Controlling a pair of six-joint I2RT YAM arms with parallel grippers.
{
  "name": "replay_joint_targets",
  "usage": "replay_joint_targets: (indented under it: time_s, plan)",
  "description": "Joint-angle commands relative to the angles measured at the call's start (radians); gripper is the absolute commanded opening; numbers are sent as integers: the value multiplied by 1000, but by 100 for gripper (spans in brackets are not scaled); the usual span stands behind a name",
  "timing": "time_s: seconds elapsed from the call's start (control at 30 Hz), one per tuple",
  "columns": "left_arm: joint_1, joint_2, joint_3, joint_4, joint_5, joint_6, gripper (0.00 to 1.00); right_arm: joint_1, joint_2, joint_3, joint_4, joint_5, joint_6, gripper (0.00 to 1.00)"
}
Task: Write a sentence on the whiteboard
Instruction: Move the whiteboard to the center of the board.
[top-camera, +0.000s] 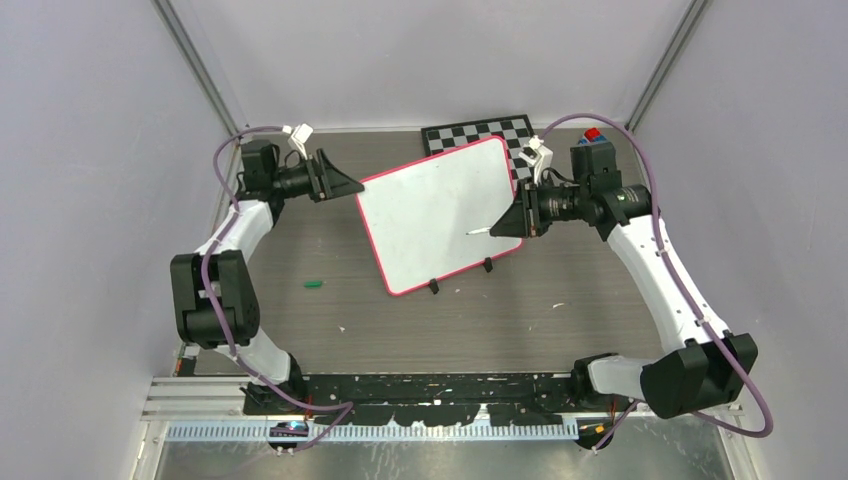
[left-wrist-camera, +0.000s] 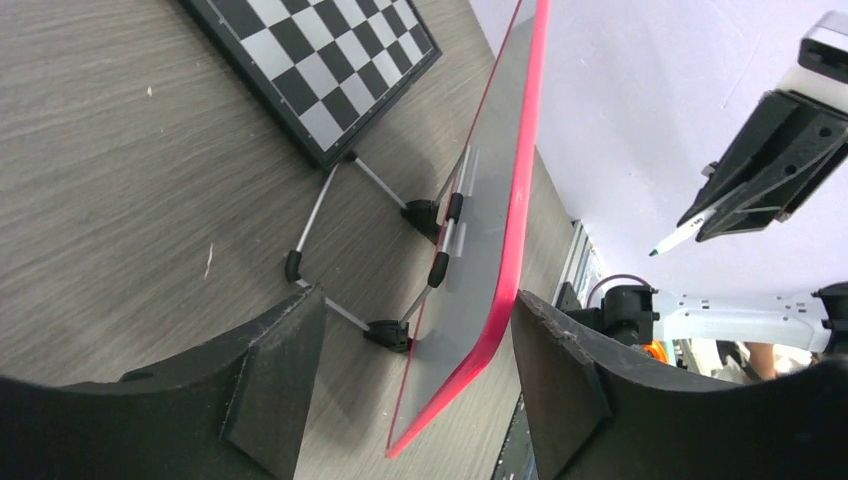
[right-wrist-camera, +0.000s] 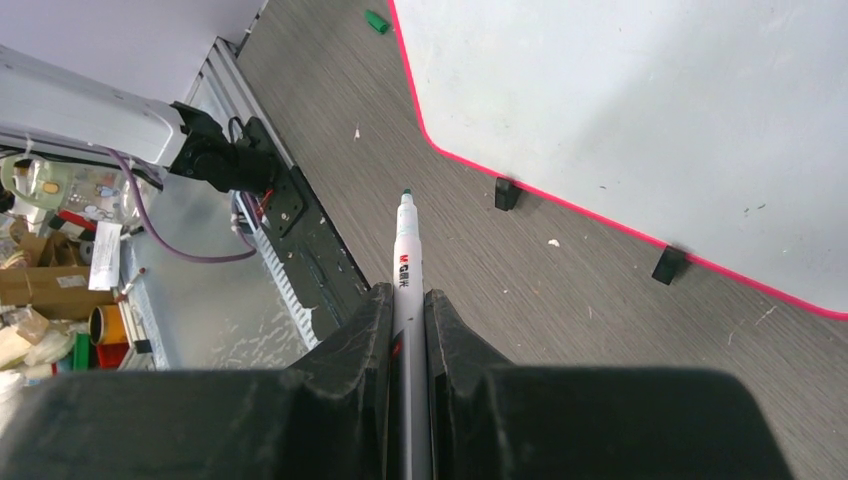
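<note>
Top external: whiteboard (top-camera: 435, 215) stands propped at centre (blank); left gripper (top-camera: 350, 186), at its nine o'clock, spreads around the edge, likely to steady it; right gripper (top-camera: 508, 222), at three o'clock, pinches a marker (top-camera: 478, 232) for writing.

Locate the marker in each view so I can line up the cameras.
Top external: marker right of centre, over the whiteboard.
Left wrist: marker upper right, in the right gripper.
Right wrist: marker centre, tip upward.
Shared landmark: the whiteboard's pink-red frame.
</note>
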Motion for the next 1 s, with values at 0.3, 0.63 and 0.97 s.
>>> replay_joint_targets:
  time_s: [0.3, 0.63, 0.97]
  plan:
    - [-49, 93, 67, -13, 167, 48, 34, 30, 18, 88, -36, -40, -49, 0]
    - [-133, 108, 159, -380, 175, 365, 0, 84, -60, -21, 12, 6, -39, 0]
    - [-268, 176, 304, -826, 144, 747, 0, 97, -117, -46, 26, 63, -40, 0]
